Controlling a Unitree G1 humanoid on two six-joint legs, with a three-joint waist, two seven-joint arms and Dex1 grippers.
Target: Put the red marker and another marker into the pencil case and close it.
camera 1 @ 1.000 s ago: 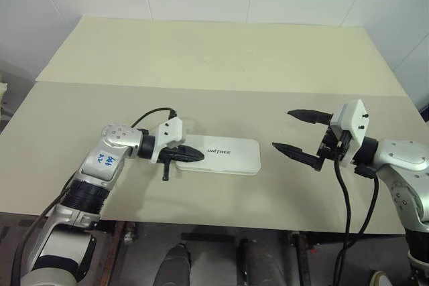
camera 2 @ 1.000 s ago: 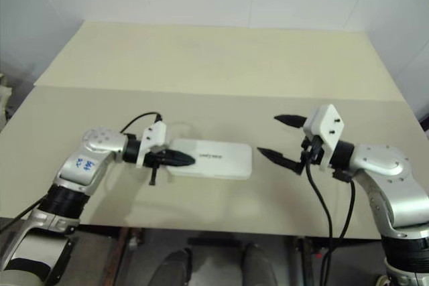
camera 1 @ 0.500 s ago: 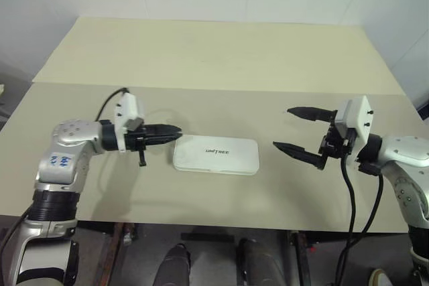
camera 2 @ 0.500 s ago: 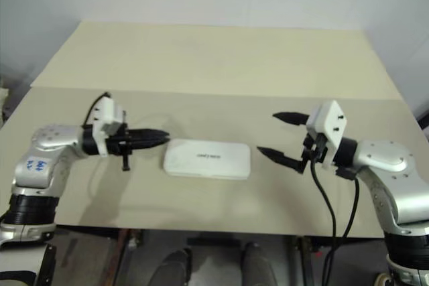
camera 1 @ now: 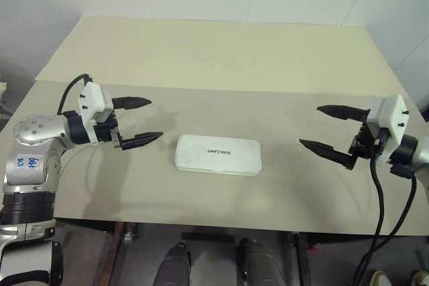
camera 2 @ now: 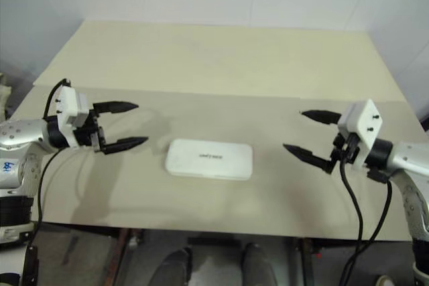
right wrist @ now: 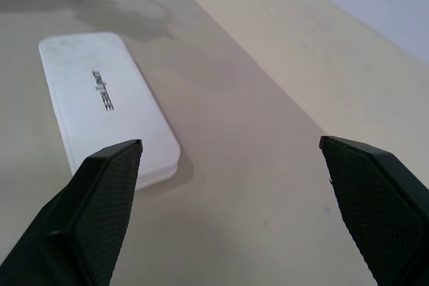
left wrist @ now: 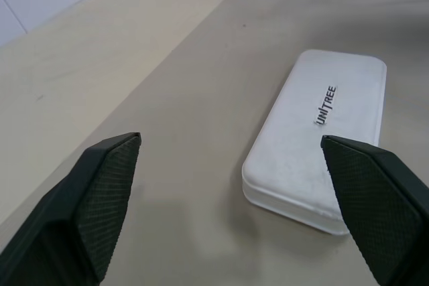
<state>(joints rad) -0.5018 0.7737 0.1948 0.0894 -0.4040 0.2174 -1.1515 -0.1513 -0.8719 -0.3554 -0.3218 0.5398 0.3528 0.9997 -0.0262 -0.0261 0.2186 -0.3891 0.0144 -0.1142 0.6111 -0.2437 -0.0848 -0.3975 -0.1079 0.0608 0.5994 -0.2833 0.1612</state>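
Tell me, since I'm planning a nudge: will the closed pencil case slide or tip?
The pencil case lies flat and low on the table, so it would likely slide, not tip. Its hard-looking smooth shell probably stays stiff and may slip between fingers.

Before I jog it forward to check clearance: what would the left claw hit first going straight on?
Probably the pencil case, closed on the table: the left claw, open, points toward its near end, though it may pass above.

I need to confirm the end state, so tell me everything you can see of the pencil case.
The pencil case is a flat white rounded rectangle, apparently hard plastic, with "UNITREE" printed in dark letters on its lid. The lid is shut, with a thin seam around the side. It lies flat, lengthwise across the beige table, near the front edge, between the two open grippers. Nothing touches it but the table.
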